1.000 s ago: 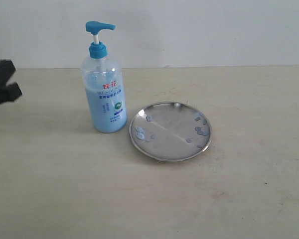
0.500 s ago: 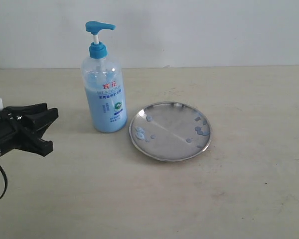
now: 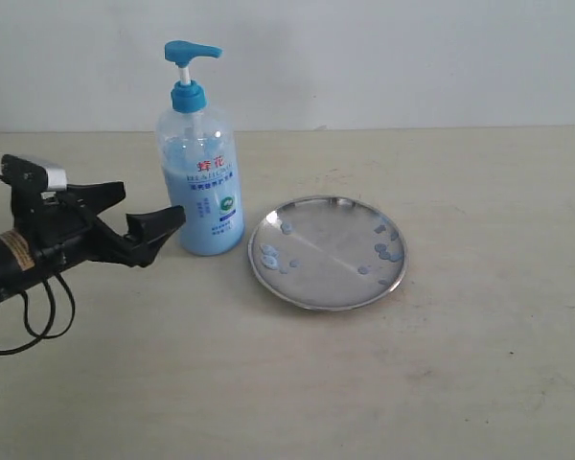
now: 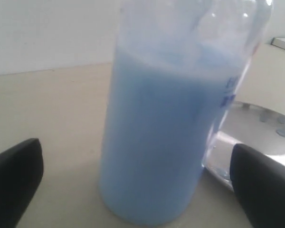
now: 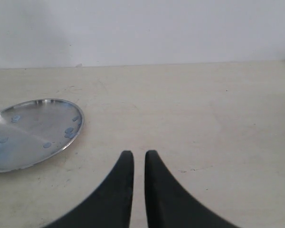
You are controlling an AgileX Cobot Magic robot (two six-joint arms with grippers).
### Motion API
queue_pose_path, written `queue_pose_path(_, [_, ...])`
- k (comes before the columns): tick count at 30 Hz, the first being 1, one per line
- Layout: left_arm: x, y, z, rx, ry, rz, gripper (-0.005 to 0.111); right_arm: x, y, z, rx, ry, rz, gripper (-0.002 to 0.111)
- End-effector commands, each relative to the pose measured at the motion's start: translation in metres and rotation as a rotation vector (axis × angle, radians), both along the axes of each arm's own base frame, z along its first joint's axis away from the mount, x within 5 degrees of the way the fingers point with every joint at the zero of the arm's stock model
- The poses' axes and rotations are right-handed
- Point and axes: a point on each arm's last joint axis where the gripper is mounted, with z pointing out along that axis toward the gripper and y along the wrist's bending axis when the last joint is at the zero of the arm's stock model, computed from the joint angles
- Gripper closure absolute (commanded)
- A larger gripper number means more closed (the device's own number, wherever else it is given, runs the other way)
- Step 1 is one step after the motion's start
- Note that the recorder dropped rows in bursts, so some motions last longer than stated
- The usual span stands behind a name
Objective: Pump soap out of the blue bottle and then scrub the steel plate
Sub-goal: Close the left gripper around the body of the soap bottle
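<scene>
Blue bottle [image 4: 154, 133] top cropped, left wrist.

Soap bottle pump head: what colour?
Bright blue pump head on a white stem; the exterior view shows it best.

The blue bottle [image 3: 202, 206] is clear, glossy, smooth plastic. The steel plate [image 3: 318, 270] is polished, mirror-bright metal. The table [image 3: 460, 374] looks matt and faintly scuffed.

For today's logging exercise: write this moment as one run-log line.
left gripper: open, facing bottle | right gripper: shut, empty | plate: dotted with soap
</scene>
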Motion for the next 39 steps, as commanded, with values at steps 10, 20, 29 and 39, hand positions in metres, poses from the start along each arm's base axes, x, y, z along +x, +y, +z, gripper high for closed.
queue_pose_path(10, [0.029,-0.051,-0.006,0.005,-0.109,-0.135,-0.002,0.0,0.0,0.001,-0.004,-0.013,-0.001,0.108])
queue_pose_path(20, [0.057,-0.067,-0.018,-0.052,-0.132,-0.012,-0.002,0.0,0.0,0.001,-0.004,-0.013,-0.001,0.108])
queue_pose_path(29, [0.064,-0.061,-0.027,-0.069,-0.111,0.072,0.025,0.0,0.0,0.001,-0.004,-0.013,-0.001,0.108])
queue_pose_path(39, [0.065,-0.062,-0.026,-0.05,-0.134,0.069,0.087,0.0,0.0,0.001,-0.004,-0.015,-0.001,0.108])
